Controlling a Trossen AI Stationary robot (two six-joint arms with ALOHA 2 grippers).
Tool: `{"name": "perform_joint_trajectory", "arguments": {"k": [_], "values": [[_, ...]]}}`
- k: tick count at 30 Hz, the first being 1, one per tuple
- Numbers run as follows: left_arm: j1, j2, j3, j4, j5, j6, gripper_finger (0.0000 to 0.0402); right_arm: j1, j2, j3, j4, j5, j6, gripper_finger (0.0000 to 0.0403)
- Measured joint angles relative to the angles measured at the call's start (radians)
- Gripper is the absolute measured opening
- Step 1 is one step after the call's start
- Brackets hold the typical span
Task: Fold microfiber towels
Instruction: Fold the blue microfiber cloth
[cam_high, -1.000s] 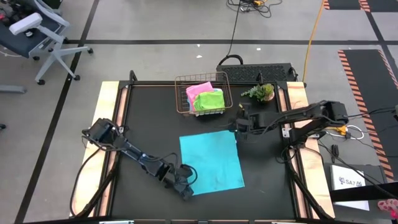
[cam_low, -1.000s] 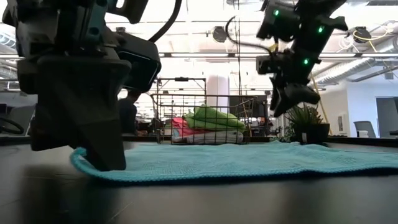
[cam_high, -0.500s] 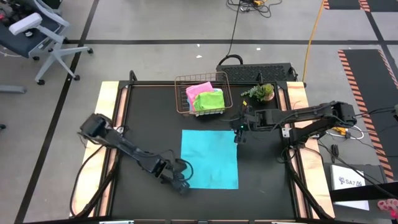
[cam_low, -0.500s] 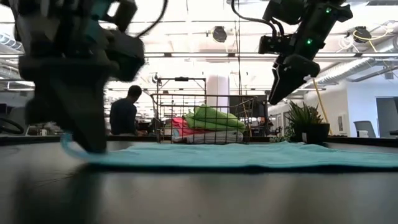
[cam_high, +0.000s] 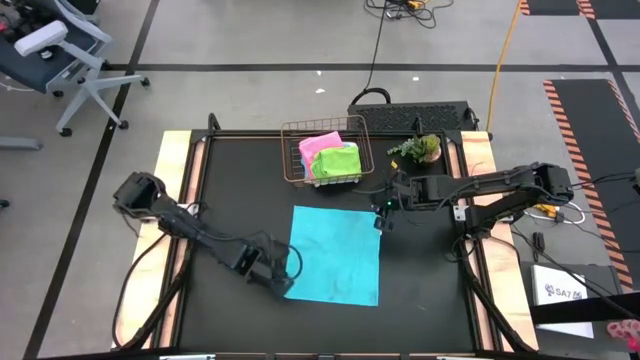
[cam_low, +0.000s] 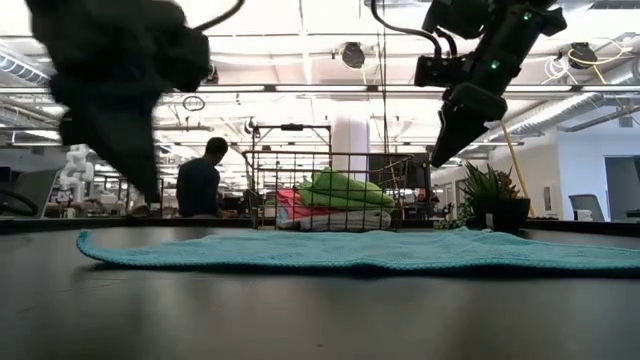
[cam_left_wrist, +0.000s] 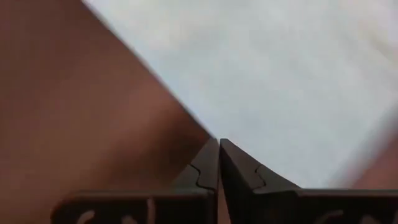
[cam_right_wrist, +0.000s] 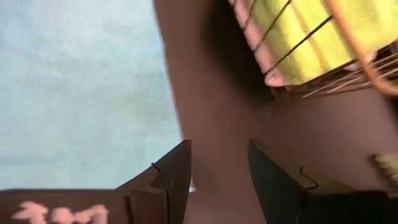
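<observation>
High view. One cyan-blue square microfiber towel (cam_high: 335, 254) lies spread flat on the black tabletop (cam_high: 230, 190). The left tool (cam_high: 284, 283) sits at the towel's near left corner; the right tool (cam_high: 383, 222) hangs over the far right corner. Beyond the right tool: a copper wire basket (cam_high: 322, 152) holding a pink folded microfiber towel (cam_high: 320, 143) and a lime green folded microfiber towel (cam_high: 337, 161), with a small green potted plant (cam_high: 418, 149) just beside it.

Low view. The cyan-blue towel (cam_low: 350, 250) lies level, no fold in it. Left tool (cam_low: 140, 185) lifted clear above the towel's end; right tool (cam_low: 440, 155) also above the cloth, not touching.

Left wrist view. Left tool (cam_left_wrist: 218, 144) closed, fingers pressed together, nothing between them; its tip points at the towel's edge (cam_left_wrist: 280, 81).

Right wrist view. Right tool (cam_right_wrist: 217, 165) open, empty, over bare tabletop with the towel's edge (cam_right_wrist: 81, 93) just beside one finger; the basket (cam_right_wrist: 367, 68) lies ahead.

Judgement: step in hand is the spreading of the towel, seemingly done; the first fold is not yet begun. The next move calls for each tool to pinch a corner and carry one edge across to the opposite edge.
</observation>
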Motion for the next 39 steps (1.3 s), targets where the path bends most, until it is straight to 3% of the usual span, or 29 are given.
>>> {"name": "perform_joint_trajectory", "arguments": {"k": [2, 6, 13, 15, 19, 21, 31, 39], "values": [[0.036, 0.0, 0.0, -0.06, -0.071, 0.016, 0.0006, 0.0, 0.0, 0.0, -0.001, -0.019, 0.054, 0.0148], [0.139, 0.0, 0.0, -0.08, -0.082, 0.109, 0.0006, 0.0, 0.0, 0.0, -0.005, -0.062, 0.156, 0.0148], [0.344, -0.001, 0.001, -0.056, -0.063, 0.296, 0.0068, 0.014, 0.0, 0.0, -0.007, -0.075, 0.251, 0.0148], [0.417, -0.002, -0.008, -0.035, -0.001, 0.297, 0.0085, 0.016, 0.0, 0.0, -0.007, -0.093, 0.266, 0.0148], [0.551, -0.002, -0.045, 0.059, 0.216, 0.29, 0.0108, 0.015, 0.0, 0.0, -0.007, -0.119, 0.331, 0.0148], [0.59, -0.002, -0.067, 0.114, 0.26, 0.314, 0.0114, 0.015, 0.0, 0.0, -0.009, -0.125, 0.353, 0.0148], [0.659, -0.002, -0.08, 0.158, 0.223, 0.4, 0.0118, 0.015, 0.0, -0.094, 0.013, -0.141, 0.427, 0.0148], [0.673, 0.014, -0.081, 0.189, 0.221, 0.471, 0.0118, 0.015, 0.0, -0.22, 0.217, -0.145, 0.542, 0.0148]]}}
